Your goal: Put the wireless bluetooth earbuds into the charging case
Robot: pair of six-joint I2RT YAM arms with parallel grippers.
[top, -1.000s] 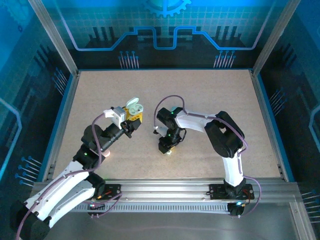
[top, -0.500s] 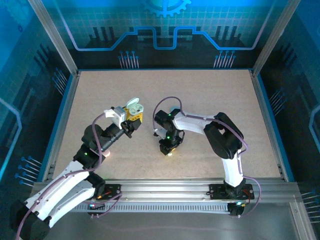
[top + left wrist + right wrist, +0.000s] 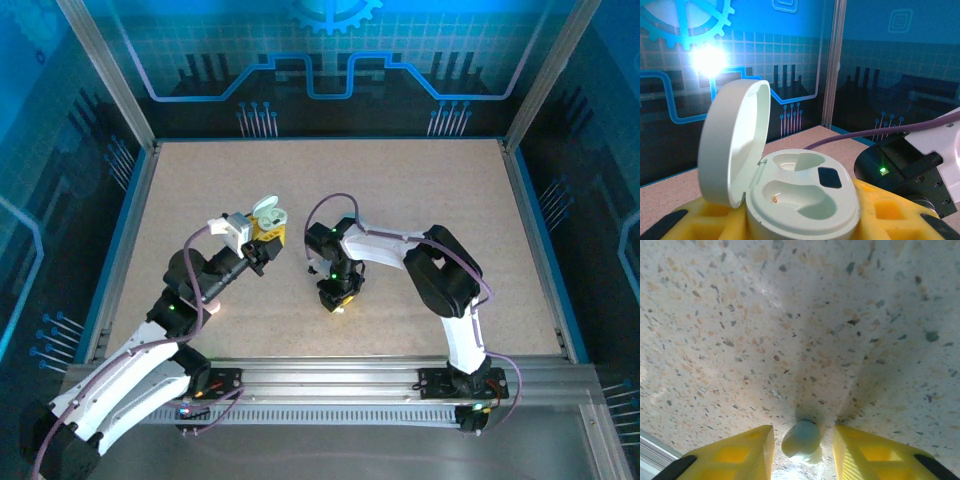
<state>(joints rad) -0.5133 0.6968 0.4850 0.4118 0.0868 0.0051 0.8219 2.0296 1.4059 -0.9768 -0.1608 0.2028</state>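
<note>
Between the right jaws, in the wrist view, a single earbud (image 3: 801, 439) lies on the speckled bench (image 3: 805, 315). It is pale and glossy, and the whole of it is in view just above the picture's bottom edge. The two yellow fingers (image 3: 735, 455) stand either side of it with a strip of bench showing on each side, so the right jaws are open and straddle the piece without gripping it. Only the fingers' upper ends are in the picture.

From above, the same earbud (image 3: 341, 307) is a tiny pale speck at the tip of the right arm (image 3: 400, 245), too small for its shape to be made out.

The left jaws are closed on the charging case (image 3: 805, 195), which sits between yellow fingers (image 3: 887, 215) that show plainly on either side of it and are cropped at the bottom edge. The case's base cannot be seen. Its lid (image 3: 735, 145) stands open and upright at the left, and both wells inside are bare, with a small gold contact in the nearer one.

In the top view the case (image 3: 268, 212) is held off the bench, well apart from the earbud, and looks small and washed out.
</note>
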